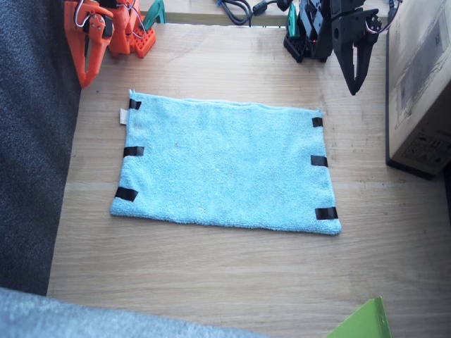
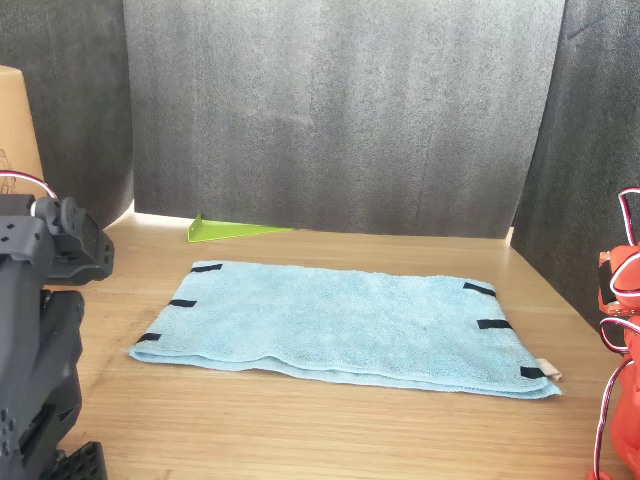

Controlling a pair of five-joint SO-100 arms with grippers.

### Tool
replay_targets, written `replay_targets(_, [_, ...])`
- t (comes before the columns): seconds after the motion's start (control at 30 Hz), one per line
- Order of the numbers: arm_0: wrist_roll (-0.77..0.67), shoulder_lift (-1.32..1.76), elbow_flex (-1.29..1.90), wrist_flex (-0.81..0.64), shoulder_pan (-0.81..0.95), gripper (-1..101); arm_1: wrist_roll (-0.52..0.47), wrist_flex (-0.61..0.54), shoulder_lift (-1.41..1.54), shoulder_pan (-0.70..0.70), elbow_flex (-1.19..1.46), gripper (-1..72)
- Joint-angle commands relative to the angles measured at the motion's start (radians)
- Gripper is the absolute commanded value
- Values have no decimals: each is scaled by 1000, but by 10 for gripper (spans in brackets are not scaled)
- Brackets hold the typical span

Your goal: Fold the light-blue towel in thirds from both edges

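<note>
Both arms sit parked at the far edge of the surface (image 1: 211,282): the left pincer (image 1: 354,83) hangs with jaws seemingly pressed together and empty, while the right pincer (image 1: 88,70) I cannot tell. The light-blue towel (image 1: 225,165) lies flat mid-surface, unfolded, so each pincer should pinch its nearer taped edge at a corner and lift low before carrying it a third across.

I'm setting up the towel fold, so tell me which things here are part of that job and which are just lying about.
Part of the job:
light-blue towel, flat and unfolded
its taped edges
left gripper
right gripper

Lying about:
cardboard box
green wedge
cables
</note>
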Motion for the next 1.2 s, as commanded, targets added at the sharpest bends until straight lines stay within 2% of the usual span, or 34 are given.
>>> replay_targets(0.0, [12, 6, -3, 8, 11, -3, 15, 14, 5, 3, 2, 0])
replay_targets(0.4, [12, 6, -3, 8, 11, -3, 14, 14, 5, 5, 2, 0])
replay_targets(0.57, [29, 6, -3, 5, -3, -3, 48, 29, 5, -8, -31, -1])
replay_targets(0.7, [41, -3, -28, 3, 0, -4, 6, 26, -35, 17, -77, -1])
replay_targets(0.8, [43, -95, -64, -32, 0, -4, -11, 17, -245, 48, -218, -1])
replay_targets(0.93, [38, -327, -209, -80, -17, -4, -26, 25, -673, 67, -517, -1])
replay_targets(1.03, [32, -523, -357, -89, -32, -4, -5, 87, -1012, 104, -758, -1])
replay_targets(1.07, [32, -598, -411, -91, -35, -4, -26, 112, -1120, 117, -824, 0])
replay_targets(1.1, [32, -681, -466, -91, -38, -4, -95, 121, -1218, 129, -873, 0])
replay_targets(1.17, [38, -844, -575, -81, -44, -3, -141, 132, -1362, 164, -954, 0])
